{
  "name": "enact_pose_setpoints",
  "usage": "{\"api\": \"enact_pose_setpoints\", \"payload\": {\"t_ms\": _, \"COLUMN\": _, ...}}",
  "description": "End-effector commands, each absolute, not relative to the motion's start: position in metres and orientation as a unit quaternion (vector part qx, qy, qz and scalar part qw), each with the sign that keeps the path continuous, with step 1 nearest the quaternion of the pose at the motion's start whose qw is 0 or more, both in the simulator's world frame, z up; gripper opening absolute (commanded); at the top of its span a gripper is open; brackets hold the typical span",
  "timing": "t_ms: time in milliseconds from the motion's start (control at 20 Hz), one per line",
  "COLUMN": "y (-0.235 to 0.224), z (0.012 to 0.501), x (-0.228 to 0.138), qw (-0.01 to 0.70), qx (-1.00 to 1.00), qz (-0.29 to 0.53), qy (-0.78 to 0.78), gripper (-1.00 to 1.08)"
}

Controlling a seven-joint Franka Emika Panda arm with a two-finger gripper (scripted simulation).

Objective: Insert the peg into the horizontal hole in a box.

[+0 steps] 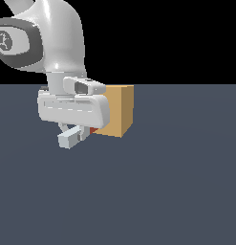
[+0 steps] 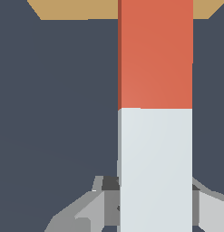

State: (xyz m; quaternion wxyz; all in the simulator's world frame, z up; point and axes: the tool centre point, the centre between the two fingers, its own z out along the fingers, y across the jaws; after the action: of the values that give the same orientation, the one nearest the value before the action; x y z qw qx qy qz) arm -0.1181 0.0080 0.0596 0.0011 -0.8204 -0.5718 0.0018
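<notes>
We've got the gripper [image 2: 155, 208] clamped on the pale end of the peg [image 2: 155, 113], so its orange tip leads toward the box [image 1: 118, 111]. Peg held low above the desk [image 1: 162, 191], hopefully level with the hidden hole.

box [image 1: 117, 111] directly ahead of gripper [image 1: 74, 135], open floor [image 1: 162, 191] on every other side
</notes>
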Motion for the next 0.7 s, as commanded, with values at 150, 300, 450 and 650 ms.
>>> {"api": "enact_pose_setpoints", "payload": {"t_ms": 150, "y": 0.017, "z": 0.060, "x": -0.115, "qw": 0.001, "qx": -0.820, "qz": 0.001, "qy": -0.572, "gripper": -1.00}}
{"api": "enact_pose_setpoints", "payload": {"t_ms": 300, "y": 0.030, "z": 0.060, "x": -0.110, "qw": 0.001, "qx": -0.820, "qz": 0.001, "qy": -0.572, "gripper": -1.00}}
{"api": "enact_pose_setpoints", "payload": {"t_ms": 450, "y": 0.050, "z": 0.061, "x": -0.103, "qw": 0.000, "qx": -0.820, "qz": 0.000, "qy": -0.572, "gripper": -1.00}}
{"api": "enact_pose_setpoints", "payload": {"t_ms": 650, "y": 0.078, "z": 0.061, "x": -0.092, "qw": 0.000, "qx": -0.820, "qz": 0.000, "qy": -0.572, "gripper": -1.00}}
